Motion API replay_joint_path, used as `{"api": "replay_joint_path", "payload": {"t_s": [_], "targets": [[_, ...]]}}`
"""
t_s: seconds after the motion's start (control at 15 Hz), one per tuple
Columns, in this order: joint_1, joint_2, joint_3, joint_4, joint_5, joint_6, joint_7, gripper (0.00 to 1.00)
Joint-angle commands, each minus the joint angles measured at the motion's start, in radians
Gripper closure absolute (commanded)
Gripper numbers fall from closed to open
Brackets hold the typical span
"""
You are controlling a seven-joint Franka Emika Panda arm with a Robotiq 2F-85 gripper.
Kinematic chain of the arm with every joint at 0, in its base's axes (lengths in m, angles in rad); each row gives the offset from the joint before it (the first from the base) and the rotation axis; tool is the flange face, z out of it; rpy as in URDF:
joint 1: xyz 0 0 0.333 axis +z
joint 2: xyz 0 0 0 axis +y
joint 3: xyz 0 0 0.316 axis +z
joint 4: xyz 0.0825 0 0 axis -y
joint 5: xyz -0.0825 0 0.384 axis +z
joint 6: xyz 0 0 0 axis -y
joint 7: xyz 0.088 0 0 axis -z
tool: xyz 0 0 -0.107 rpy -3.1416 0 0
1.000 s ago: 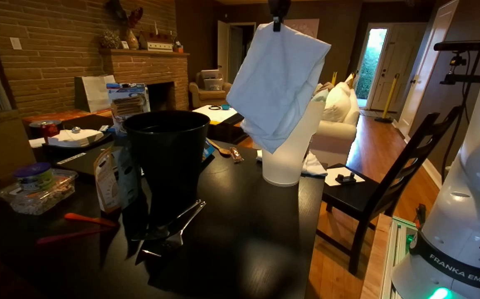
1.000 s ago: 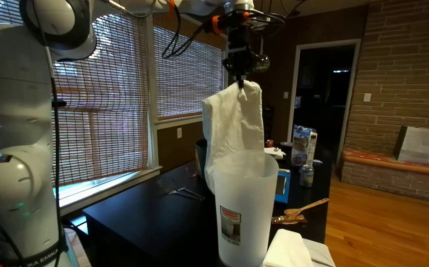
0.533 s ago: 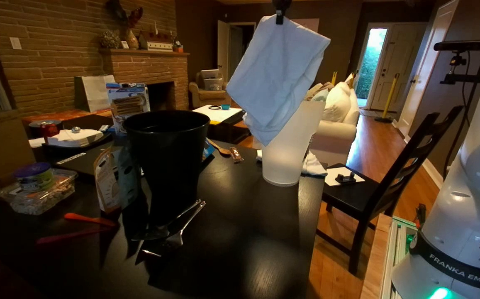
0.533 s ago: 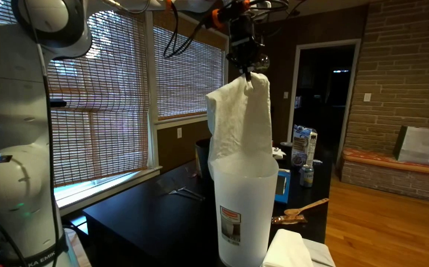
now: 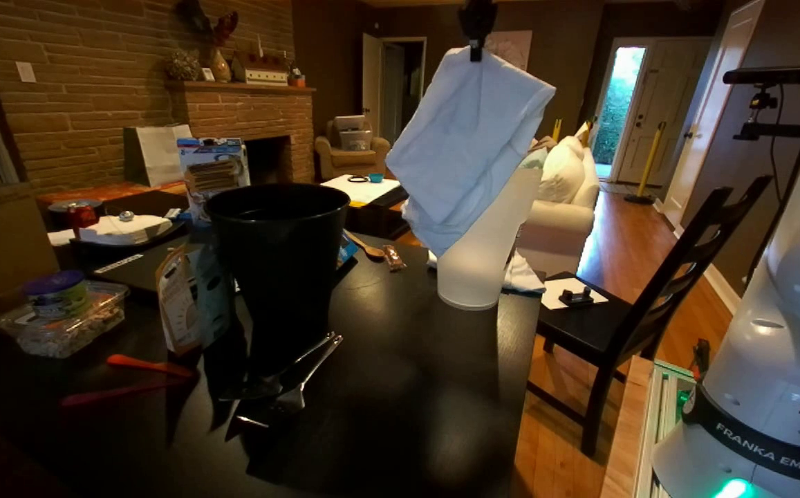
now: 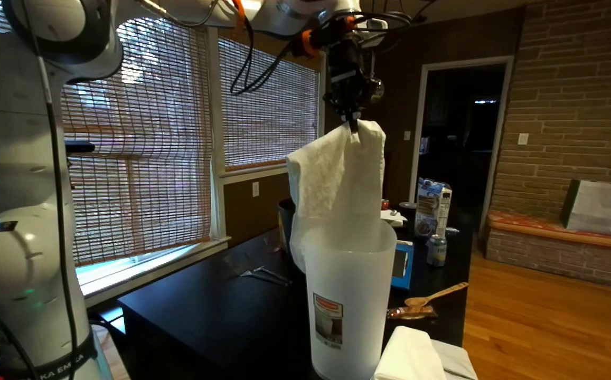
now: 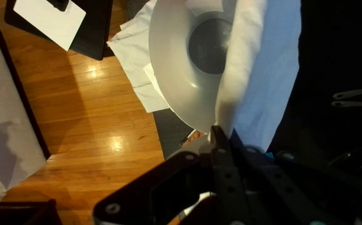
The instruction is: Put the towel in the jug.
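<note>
Your gripper (image 6: 354,126) pinches the towel (image 6: 332,177) at its top: wrinkled white cloth, folded, lower end hanging outside the jug (image 6: 360,301), translucent plastic, tapered. Wrist view: towel across the round mouth's 3 o'clock side. Gripper, towel sit lower than 0.5 s ago.

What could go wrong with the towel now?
The towel may miss: its lower corner hangs outside the jug, so if the gripper opens here, the towel could slide down onto the table. It might also snag the jug, which narrows toward its base, and tip it over.
</note>
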Motion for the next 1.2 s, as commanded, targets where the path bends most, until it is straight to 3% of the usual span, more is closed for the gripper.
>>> {"api": "replay_joint_path", "payload": {"t_s": [0.0,1.13], "targets": [[0.001,-0.052,-0.001,-0.124,-0.051,0.035,0.020,0.99],[-0.038,-0.016,-0.038,-0.373,-0.092,0.225,0.029,0.99]]}}
